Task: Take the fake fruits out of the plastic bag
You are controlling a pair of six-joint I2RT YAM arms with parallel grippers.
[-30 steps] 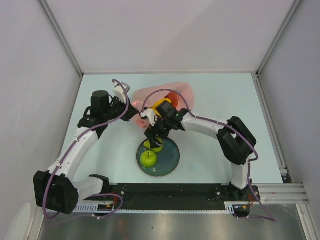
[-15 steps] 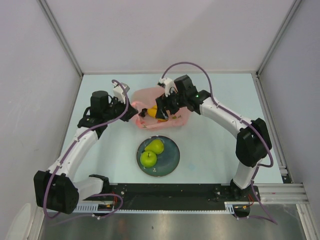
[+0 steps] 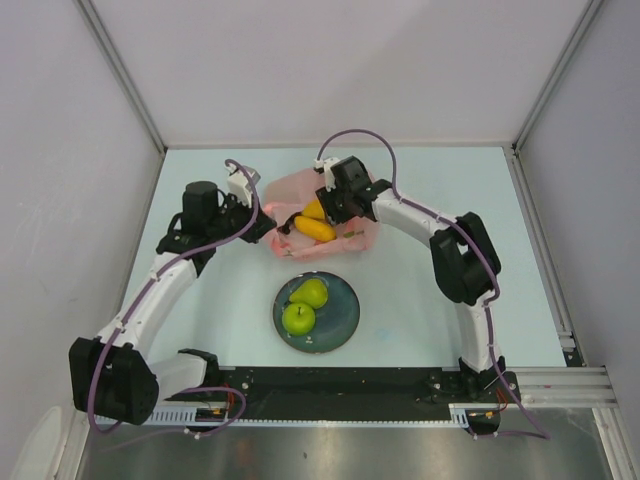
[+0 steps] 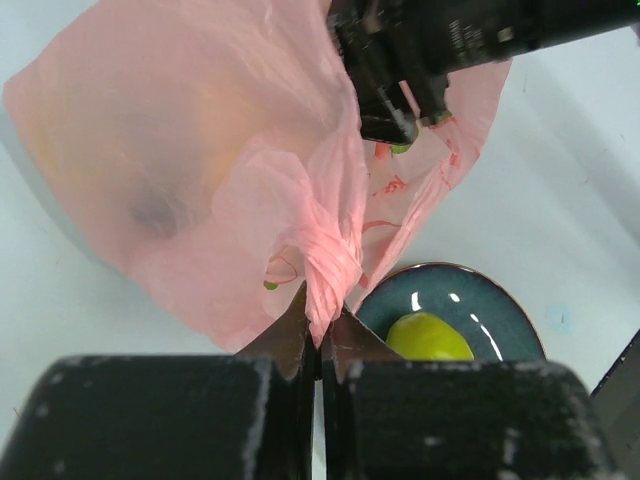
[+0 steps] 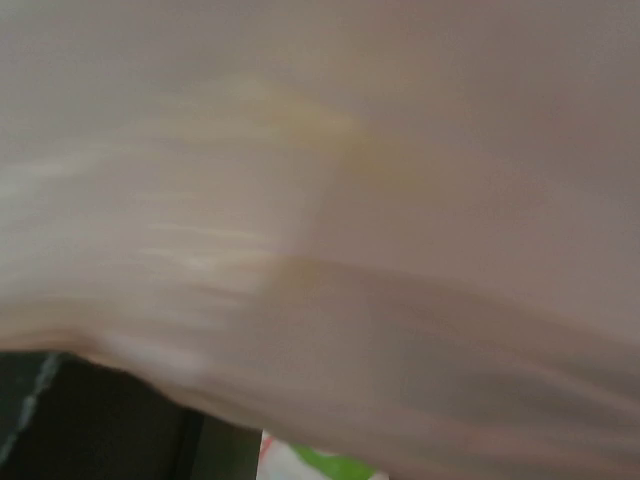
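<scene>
The pink plastic bag [image 3: 345, 205] lies at the back of the table, and my left gripper [image 3: 265, 224] is shut on a bunched fold of the bag [image 4: 328, 262] at its left rim. My right gripper [image 3: 326, 208] reaches into the bag's mouth, just above a yellow-orange fruit [image 3: 317, 229]. Its fingers are hidden among the plastic there. The right wrist view is filled by blurred pink plastic bag [image 5: 400, 300] with a faint yellow patch. A green apple [image 3: 297, 318] and a green pear [image 3: 313, 292] rest on the dark plate [image 3: 345, 318].
The dark round plate [image 4: 490, 305] sits near the table's front, just in front of the bag. The two arms bend in from both sides of the bag. White walls and metal rails enclose the pale table.
My right gripper has left the green pear on the plate beside the apple and swung back up to the bag, now reaching into its mouth. The left gripper has stayed put.
</scene>
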